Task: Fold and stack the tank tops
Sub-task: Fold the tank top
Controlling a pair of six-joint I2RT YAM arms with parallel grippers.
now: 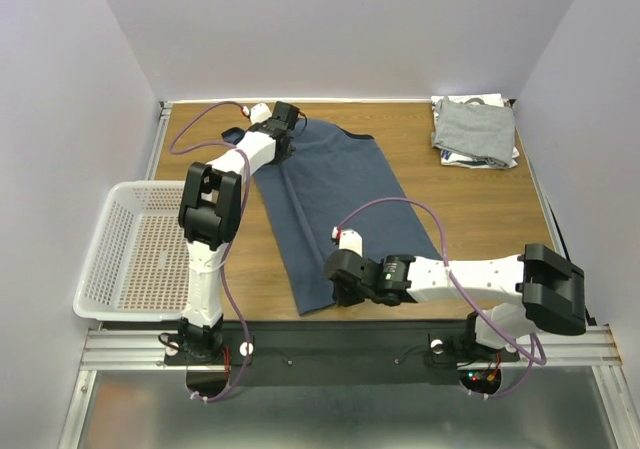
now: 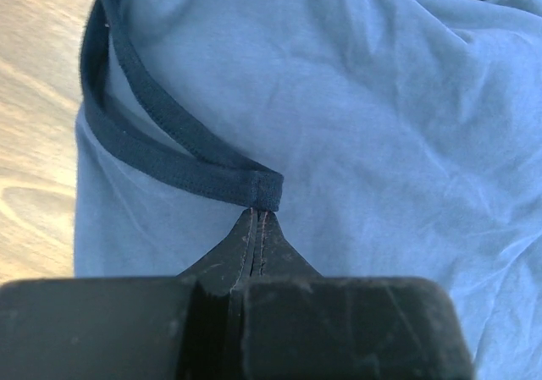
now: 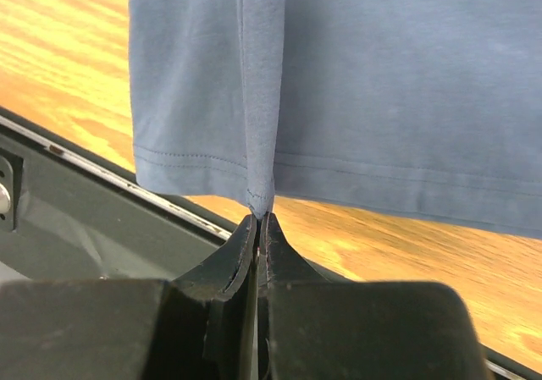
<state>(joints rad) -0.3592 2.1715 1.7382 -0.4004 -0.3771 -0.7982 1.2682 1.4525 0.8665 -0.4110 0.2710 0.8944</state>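
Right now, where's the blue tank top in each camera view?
Top external: blue tank top lies diagonally mid-table.
Left wrist: blue tank top fills the frame, navy strap at the left gripper.
Right wrist: blue tank top in the upper frame, hem pinched by the right gripper.
Shared landmark: the wooden table beneath it.

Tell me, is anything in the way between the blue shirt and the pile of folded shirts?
Nothing visible. Only bare table lies between the blue shirt and the pile in the far right corner. The left fingers and the right fingers are shut on its ends.
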